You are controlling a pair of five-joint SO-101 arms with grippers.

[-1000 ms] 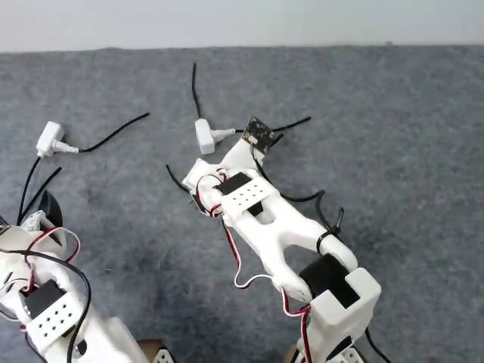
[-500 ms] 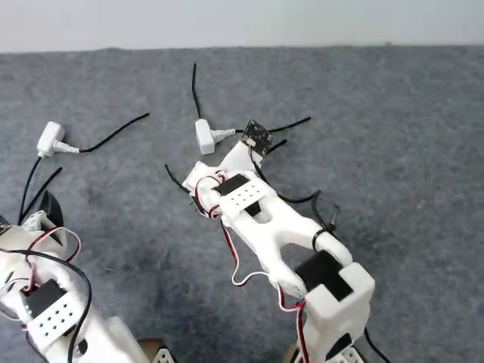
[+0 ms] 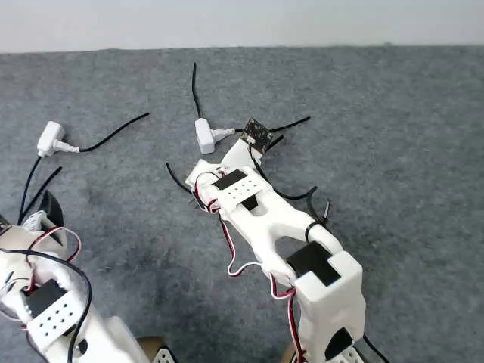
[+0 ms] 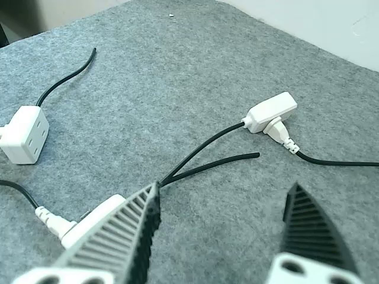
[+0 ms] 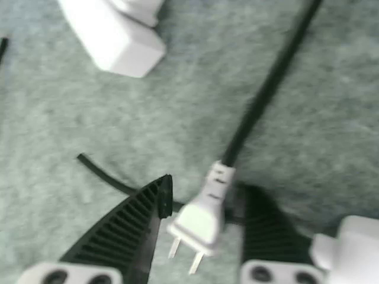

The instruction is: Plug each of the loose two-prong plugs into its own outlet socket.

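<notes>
On the grey bench (image 3: 393, 151), the left end effector (image 4: 225, 189) is held raised at the far left with its fingers spread wide and nothing between them. It is apparently parked because the pair in front of it looks done: the far-left socket (image 3: 48, 138) is seen with a corded plug (image 4: 280, 132) pushed into its side. Further right, the middle socket (image 3: 203, 137) is likewise shown with a second plug (image 3: 223, 134) seated. Near it, the right end effector (image 5: 207, 188) is poised over the loose two-prong plug (image 5: 200, 220), fingers parted either side of the white body and not yet seen to pinch it. The prongs are left clear and the black cord (image 5: 266, 89) trails away, an approach judged to suit insertion. A white block (image 5: 349, 245), possibly the free socket, lies just beside.
</notes>
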